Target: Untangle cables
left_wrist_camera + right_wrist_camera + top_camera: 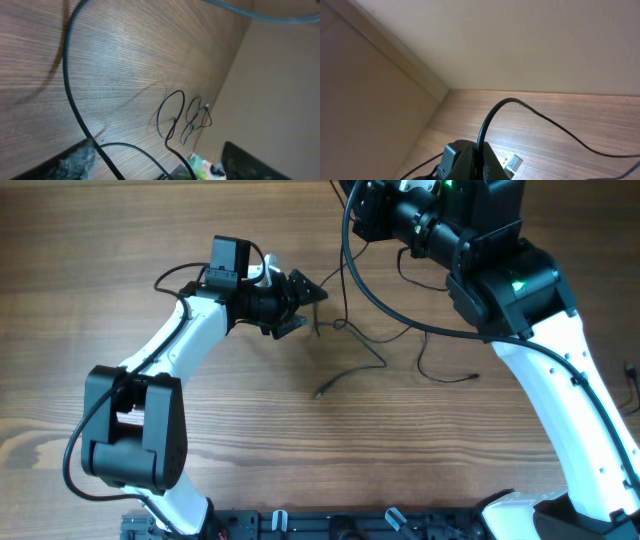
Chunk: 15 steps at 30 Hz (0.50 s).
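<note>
The table [300, 460] is pale wood with a fine straight grain and a soft, low sheen. The cables [483, 129] are thin black cords with a smooth, faintly glossy rubbery skin. At four o'clock from where one rises in the right wrist view, a plug [513, 163] is bright silvery metal. The arms [565, 390] wear smooth, glossy white plastic shells, with matt black plastic joints. Beyond the table's twelve o'clock edge, the wall [530, 45] looks matt, beige and plain.

You're over a desk [250, 460] of warm brown wood with fine straight grain and darker streaks. Cables [483, 127]: thin, black. One plug [513, 163]: silvery. Left arm [185, 330] and right arm [565, 375]: white shells, black joints. Small green light [517, 284]. Wall [520, 40]: plain cream.
</note>
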{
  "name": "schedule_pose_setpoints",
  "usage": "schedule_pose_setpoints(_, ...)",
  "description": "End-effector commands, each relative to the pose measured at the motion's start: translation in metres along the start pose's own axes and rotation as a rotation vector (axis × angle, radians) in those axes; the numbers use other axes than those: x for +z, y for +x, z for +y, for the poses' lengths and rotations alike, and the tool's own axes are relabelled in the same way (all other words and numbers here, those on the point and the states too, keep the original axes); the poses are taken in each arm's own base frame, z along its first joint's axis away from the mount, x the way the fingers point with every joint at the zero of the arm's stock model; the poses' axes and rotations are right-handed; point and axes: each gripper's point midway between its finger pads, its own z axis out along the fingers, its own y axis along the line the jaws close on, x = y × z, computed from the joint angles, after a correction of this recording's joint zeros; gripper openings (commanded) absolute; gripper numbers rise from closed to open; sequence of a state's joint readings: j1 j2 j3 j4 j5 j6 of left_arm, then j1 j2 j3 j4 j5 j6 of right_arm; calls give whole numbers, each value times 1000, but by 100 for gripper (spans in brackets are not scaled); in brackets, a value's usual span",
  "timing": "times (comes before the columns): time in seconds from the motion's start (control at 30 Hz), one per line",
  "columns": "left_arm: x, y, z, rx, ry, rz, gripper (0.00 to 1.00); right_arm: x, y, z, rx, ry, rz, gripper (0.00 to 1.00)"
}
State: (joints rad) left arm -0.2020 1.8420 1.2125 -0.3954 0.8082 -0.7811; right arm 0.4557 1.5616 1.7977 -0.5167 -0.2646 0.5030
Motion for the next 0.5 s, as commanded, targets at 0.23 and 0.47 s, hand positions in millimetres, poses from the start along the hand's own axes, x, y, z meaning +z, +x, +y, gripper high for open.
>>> schedule_pose_setpoints(0.23,-2,15,11,-90,-31,64,77,2,-1,0,-5,6,-6,4)
schedule_pose_setpoints(0.47,-2,25,2,-242,5,119,59,2,-2,1,-6,4,-10,5)
